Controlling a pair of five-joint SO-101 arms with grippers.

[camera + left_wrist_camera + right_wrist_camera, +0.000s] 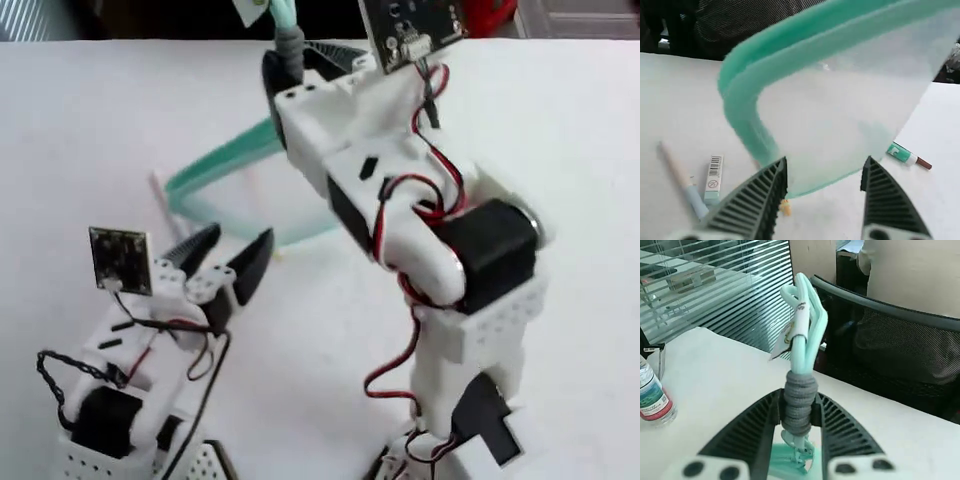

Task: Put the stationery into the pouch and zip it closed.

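Pouch (840,110), see-through with a green rim, hung tilted over the bench (90,130) in front of the left claw (240,236). That claw stood wide, both fingers spread. The pouch's lower edge sat just before the fingertips. Whether it reached between them, or touched the bench, could not be told.

The right claw (799,397) was clamped narrow on the pouch's cord (805,340), gripping the grey wrapping with the mint loop and a paper tag standing above it. In the high view the right arm covered much of the pouch, and the loop's top was cut off by the frame. The zip and the pouch's mouth could not be made out, nor anything inside it.

A pen (907,156) with a brown tip lay on the bench beyond one corner of the pouch, its other end hidden behind that corner. On the other side a thin pencil (677,177) and a small labelled stick (713,176) lay side by side, both outside the pouch. A tiny orange bit (785,207) near the pouch's edge was too small to name.

The bench's far edge ran just behind the right claw, with a chair (880,325) beyond it. A bottle (652,400) stood well off to one side.
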